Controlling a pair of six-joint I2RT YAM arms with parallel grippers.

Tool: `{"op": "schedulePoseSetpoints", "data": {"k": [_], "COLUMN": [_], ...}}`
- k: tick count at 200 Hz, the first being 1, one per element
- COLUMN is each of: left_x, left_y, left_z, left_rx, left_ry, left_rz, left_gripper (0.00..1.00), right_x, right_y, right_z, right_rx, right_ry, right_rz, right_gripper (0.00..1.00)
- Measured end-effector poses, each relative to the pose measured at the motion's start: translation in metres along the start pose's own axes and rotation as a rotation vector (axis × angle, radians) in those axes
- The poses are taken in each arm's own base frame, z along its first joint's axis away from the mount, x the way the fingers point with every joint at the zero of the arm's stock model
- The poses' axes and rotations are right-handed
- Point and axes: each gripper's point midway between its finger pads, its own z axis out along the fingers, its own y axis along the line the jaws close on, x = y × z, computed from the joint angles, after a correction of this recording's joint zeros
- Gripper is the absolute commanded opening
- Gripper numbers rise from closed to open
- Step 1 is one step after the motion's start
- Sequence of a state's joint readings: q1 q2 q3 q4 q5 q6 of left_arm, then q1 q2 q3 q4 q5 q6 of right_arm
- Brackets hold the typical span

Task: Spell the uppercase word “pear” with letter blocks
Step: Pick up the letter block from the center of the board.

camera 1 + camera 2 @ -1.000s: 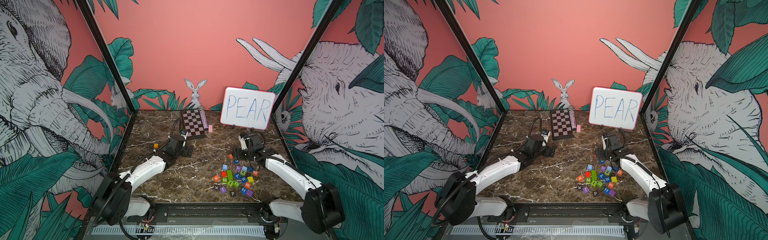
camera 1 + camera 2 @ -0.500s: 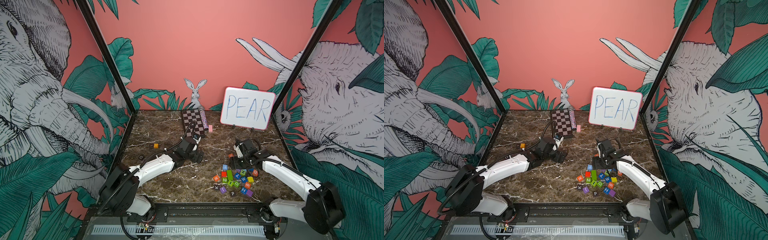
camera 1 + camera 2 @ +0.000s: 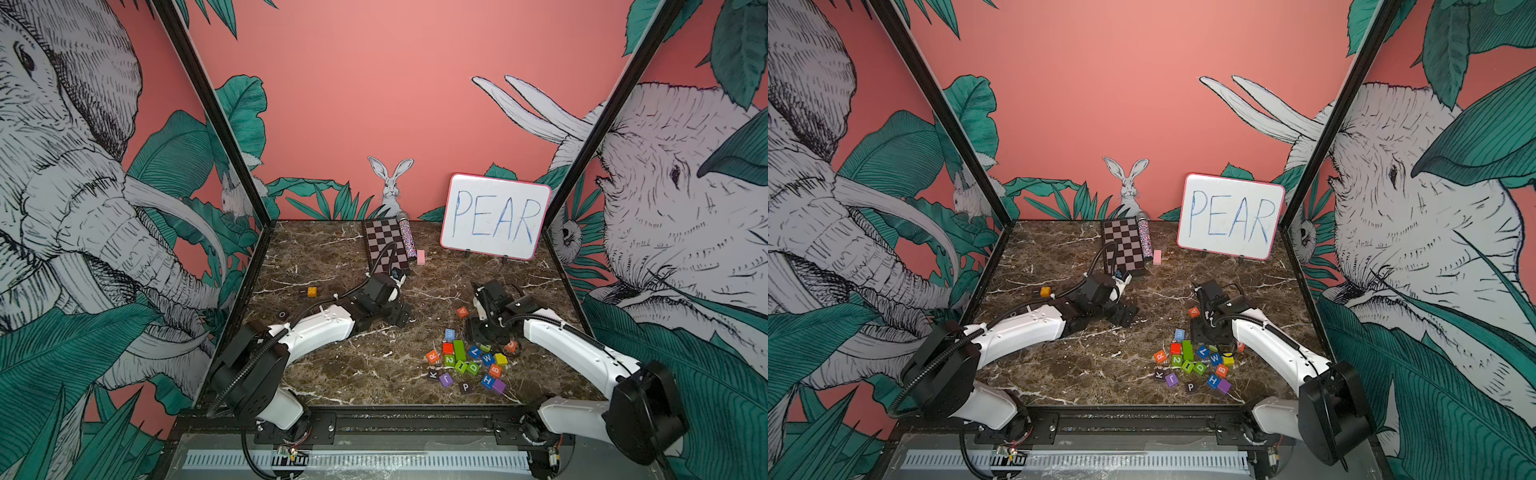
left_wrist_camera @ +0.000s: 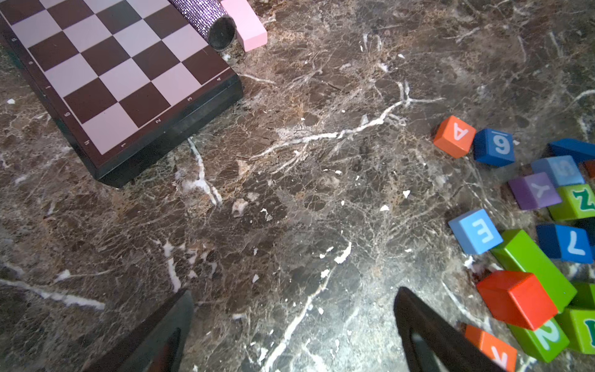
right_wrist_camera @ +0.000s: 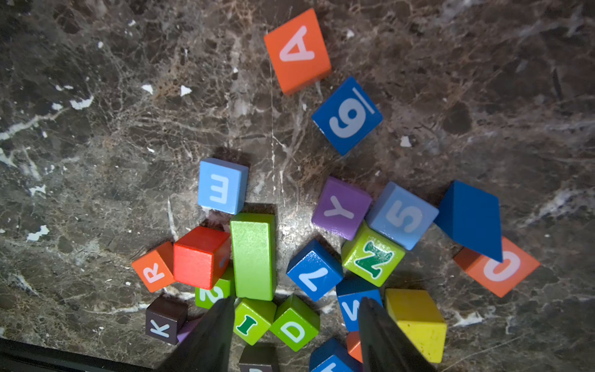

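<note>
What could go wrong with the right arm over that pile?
1. Right gripper: jaws open over green I block and D block, neither needed; closing may grab them or scatter neighbours.
2. R block touches the red cube; E block abuts the long green block: probably little finger room.

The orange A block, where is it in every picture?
Top view: orange A block sits just behind the light-blue E block.
Top view: orange A block, same spot.
Left wrist: orange A block is beside the blue 9 block.
Right wrist: orange A block is near the blue 9 block.
Shared landmark: the light-blue E block shows in all four.
</note>
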State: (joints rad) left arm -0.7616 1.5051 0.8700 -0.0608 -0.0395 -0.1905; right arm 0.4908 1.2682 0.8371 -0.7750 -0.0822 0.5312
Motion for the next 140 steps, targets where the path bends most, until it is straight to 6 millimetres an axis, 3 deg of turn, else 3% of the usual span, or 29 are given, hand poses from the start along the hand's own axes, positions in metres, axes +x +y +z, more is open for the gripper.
{"op": "schedulePoseSetpoints", "data": {"k": [34, 68, 92, 140], "left_x": [-0.004, -0.003, -0.001, 0.02], "left_y": [-0.001, -0.006, -0.019, -0.047], "left_z": [0.002, 0.001, -0.004, -0.019], "left_rx": [0.004, 0.022, 0.048, 0.098], "left_ry": [-0.003, 0.0, -0.006, 0.019], "left_rz": [0.0, -0.014, -0.017, -0.009], "left_gripper": [0.99, 0.99, 0.99, 0.99], "right_x": [0.004, 0.022, 0.043, 0.091], "right_y": [0.001, 0.01, 0.015, 0.019], "right_z": [-0.002, -0.013, -0.018, -0.005], "right_rx": [-0.003, -0.028, -0.05, -0.018], "right_ry": [0.024, 0.038, 0.045, 0.146], "right_rz": [-0.007, -0.016, -0.011, -0.018], "right_gripper": [0.58, 0.57, 0.56, 0.56]}}
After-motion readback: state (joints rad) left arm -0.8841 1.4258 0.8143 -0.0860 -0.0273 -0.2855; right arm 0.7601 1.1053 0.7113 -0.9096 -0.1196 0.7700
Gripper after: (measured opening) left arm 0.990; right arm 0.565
